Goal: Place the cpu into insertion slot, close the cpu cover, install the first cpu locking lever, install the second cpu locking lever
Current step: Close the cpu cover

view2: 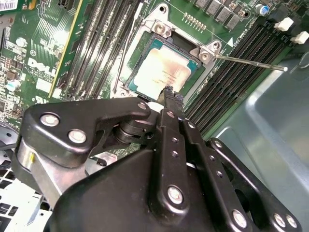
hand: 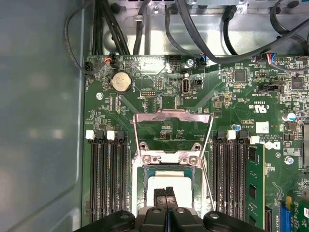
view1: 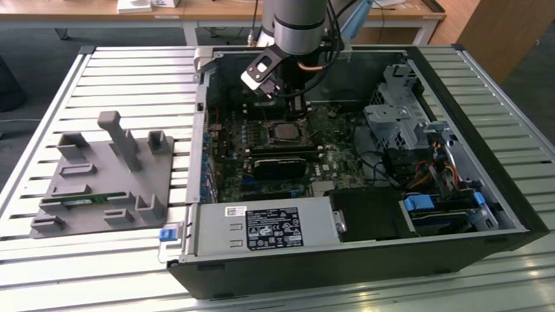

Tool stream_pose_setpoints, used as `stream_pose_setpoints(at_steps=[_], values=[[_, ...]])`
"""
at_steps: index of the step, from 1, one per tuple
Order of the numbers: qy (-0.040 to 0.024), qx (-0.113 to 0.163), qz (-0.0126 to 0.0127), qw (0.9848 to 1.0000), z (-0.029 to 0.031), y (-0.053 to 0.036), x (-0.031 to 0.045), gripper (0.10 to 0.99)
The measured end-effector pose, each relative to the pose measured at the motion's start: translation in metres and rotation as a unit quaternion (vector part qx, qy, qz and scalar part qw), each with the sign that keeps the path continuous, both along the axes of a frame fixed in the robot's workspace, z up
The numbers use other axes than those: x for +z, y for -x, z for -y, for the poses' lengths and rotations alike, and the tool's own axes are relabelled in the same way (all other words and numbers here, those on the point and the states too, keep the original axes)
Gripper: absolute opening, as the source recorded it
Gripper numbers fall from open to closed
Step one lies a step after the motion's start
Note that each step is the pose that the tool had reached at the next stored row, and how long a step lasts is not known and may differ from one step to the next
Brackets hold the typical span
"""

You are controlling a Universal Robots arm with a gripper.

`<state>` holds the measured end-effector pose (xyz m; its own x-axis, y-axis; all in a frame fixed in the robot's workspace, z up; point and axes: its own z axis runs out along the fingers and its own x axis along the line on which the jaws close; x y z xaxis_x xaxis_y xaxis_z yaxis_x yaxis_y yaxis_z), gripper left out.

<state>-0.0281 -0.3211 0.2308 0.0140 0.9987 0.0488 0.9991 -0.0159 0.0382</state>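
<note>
The cpu (view2: 163, 72) is seated flat in the slot (view2: 161, 26), pale silver-grey top up, with a thin green edge showing round it. It looks squared up with the socket, not tilted. The slot's silver rim can be seen on all sides of the chip. The cover (hand: 172, 115) is flipped open, swung back off the slot on its hinge edge, and green board shows through its square window. One lever (view2: 251, 63), a thin silver rod, sticks out from a slot corner, angled away. It isn't hooked down.
</note>
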Motion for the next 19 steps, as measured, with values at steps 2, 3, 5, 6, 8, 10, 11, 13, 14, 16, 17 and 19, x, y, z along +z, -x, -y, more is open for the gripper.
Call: stream_pose_setpoints(at_steps=[2,3,5,6,8,10,11,13,14,16,17,19], values=[[0.0,0.0,0.0,1.0,0.0,0.0,0.0007,0.106],[0.0,0.0,0.0,1.0,0.0,0.0,0.001,0.106],[-0.0001,0.0,0.0001,1.0,0.0,0.0,0.0015,0.106],[-0.0001,0.0,0.0,1.0,0.0,0.0,0.0018,0.106],[0.0001,0.0,0.0,1.0,0.0,0.0,0.0028,0.106],[0.0,0.0,0.0,1.0,0.0,0.0,0.0049,0.106],[0.0,0.0,0.0,1.0,0.0,0.0,0.0059,0.106],[0.0,0.0,0.0,1.0,0.0,0.0,0.0077,0.106],[0.0,0.0,0.0,1.0,0.0,0.0,0.0086,0.106],[0.0,0.0,0.0,1.0,0.0,0.0,0.0109,0.106],[0.0,0.0,0.0,1.0,0.0,0.0,0.0122,0.106],[0.0,0.0,0.0,1.0,0.0,0.0,0.0151,0.106]])
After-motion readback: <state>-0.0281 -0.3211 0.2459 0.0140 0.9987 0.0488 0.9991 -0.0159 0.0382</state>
